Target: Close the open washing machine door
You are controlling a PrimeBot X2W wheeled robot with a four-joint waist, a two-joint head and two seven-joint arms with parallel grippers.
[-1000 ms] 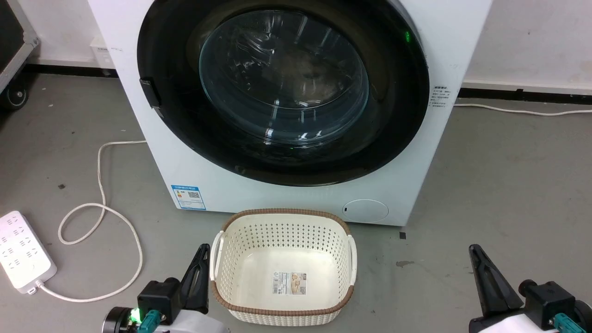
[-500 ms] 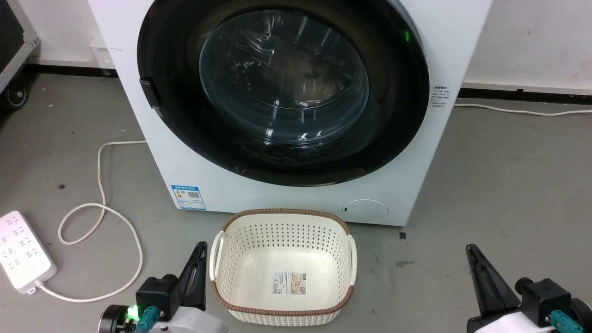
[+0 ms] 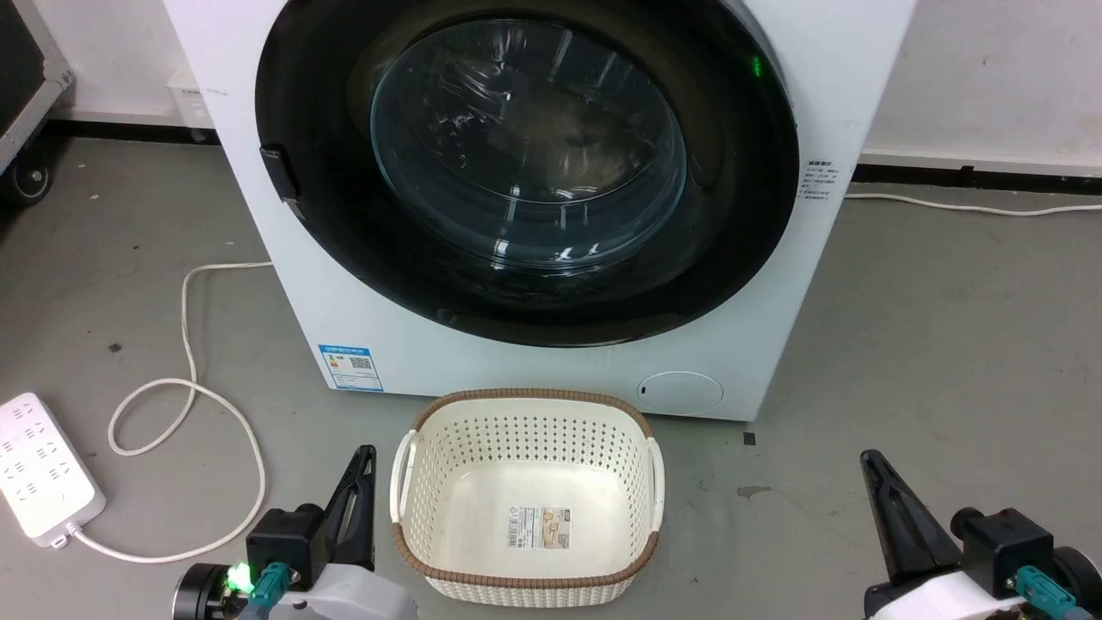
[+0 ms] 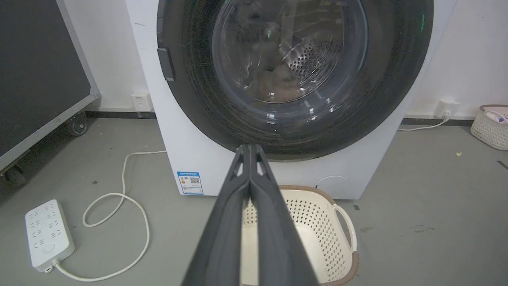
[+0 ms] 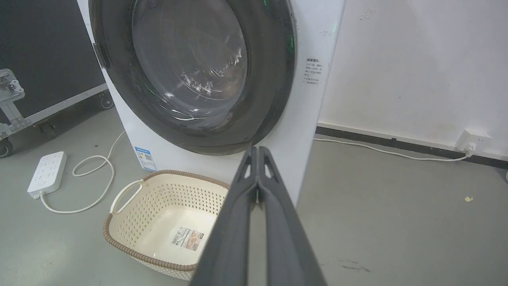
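The washing machine (image 3: 482,362) is a white box standing on the grey floor in front of me. Its round glossy black door (image 3: 529,146) with the bulging glass window lies flat against the machine's front, and a small latch piece shows at its left rim. Through the glass (image 4: 289,67) the steel drum is visible. My left gripper (image 3: 366,456) sits low at the left, shut and holding nothing, well short of the door. My right gripper (image 3: 868,461) is low at the right, also shut and bare. In the wrist views the left gripper (image 4: 250,147) and the right gripper (image 5: 256,149) have their fingers pressed together.
A cream perforated basket (image 3: 529,394) with a brown rim stands on the floor right before the machine, between my grippers. A white power strip (image 3: 39,469) and its looped cable (image 3: 185,387) lie at the left. A black wheeled case (image 4: 39,79) stands further left.
Both grippers have drifted slightly to the left in the head view. The door and the basket have not moved.
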